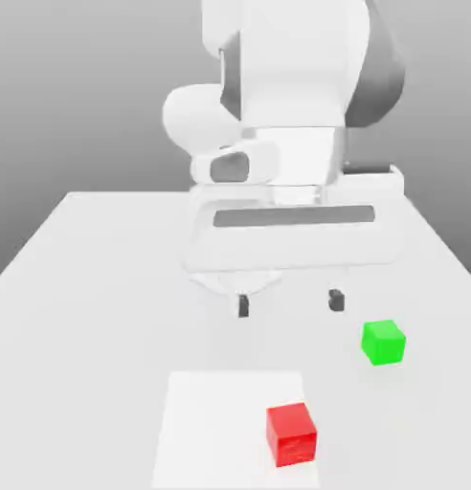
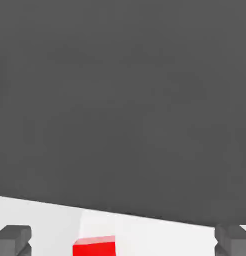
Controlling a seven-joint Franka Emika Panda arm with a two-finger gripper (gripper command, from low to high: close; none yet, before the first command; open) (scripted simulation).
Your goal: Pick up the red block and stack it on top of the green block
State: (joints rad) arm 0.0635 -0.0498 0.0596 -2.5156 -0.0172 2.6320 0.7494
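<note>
Listing left to right in the exterior view: gripper (image 1: 289, 303), fingers spread wide and holding nothing, hangs above the tabletop (image 1: 86, 287) near its middle, free to descend on a cube. Red block (image 1: 291, 434) rests near the front edge on a paler square patch (image 1: 211, 421), ready for pickup. Green block (image 1: 383, 342) sits toward the right edge, apart from the red, its top bare to receive 1 cube.

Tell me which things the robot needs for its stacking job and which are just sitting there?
For the job:
- red block
- green block
- pincer, open and holding nothing

Just there:
- table
- pale square patch under the red block
</note>
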